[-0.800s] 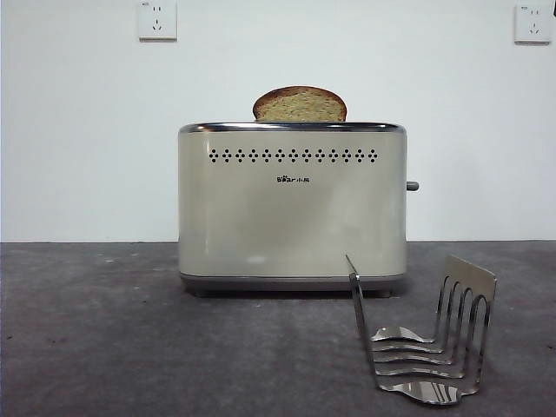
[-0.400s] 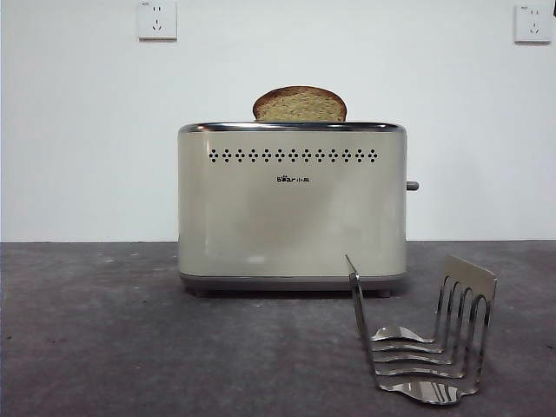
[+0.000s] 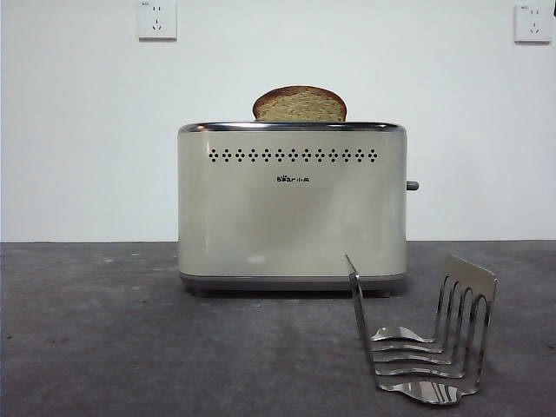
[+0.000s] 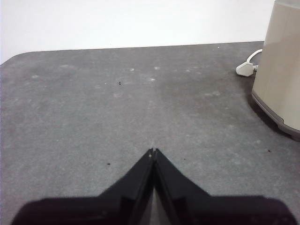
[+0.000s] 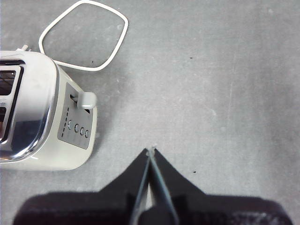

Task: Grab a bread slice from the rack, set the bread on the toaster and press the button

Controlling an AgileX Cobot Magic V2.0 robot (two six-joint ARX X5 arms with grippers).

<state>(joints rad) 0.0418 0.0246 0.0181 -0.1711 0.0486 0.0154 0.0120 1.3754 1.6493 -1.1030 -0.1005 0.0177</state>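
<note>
Two wall sockets sit high on the white wall, one [image 3: 157, 20] far left, one [image 3: 532, 23] far right. No arm shows in the front view.

Left to right across the grey table [image 3: 104, 347]:

Left gripper [image 4: 153, 151]: jaws pressed together to a point, holding nothing, hovering over bare table. From its wrist view the toaster's cream side stands off to one edge, with a white plug [image 4: 245, 69] lying near the toaster's base.

Toaster [image 3: 292, 208]: cream box, chrome top rim, row of small black holes and a small dark logo on its face. Stands upright mid-table, toward the back.

Slice of bread [image 3: 300, 104]: in the toaster's top slot, upright, rounded brown crust and speckled face showing above the rim, roughly centred on the toaster's width.

Button [image 3: 412, 185]: small grey lever projecting from the toaster's right side edge, about halfway up. In the right wrist view it [image 5: 85, 100] sits at the top of its slot on the end panel, above a row of small round controls.

Rack [image 3: 423, 334]: shiny steel, in front of the toaster's right corner and nearer the camera, no bread in its wire dividers.

Right gripper [image 5: 151, 150]: jaws closed tip to tip, gripping nothing, above the table beside the toaster's lever end, apart from the button. A white cord [image 5: 84, 35] loops on the table beyond the toaster.
</note>
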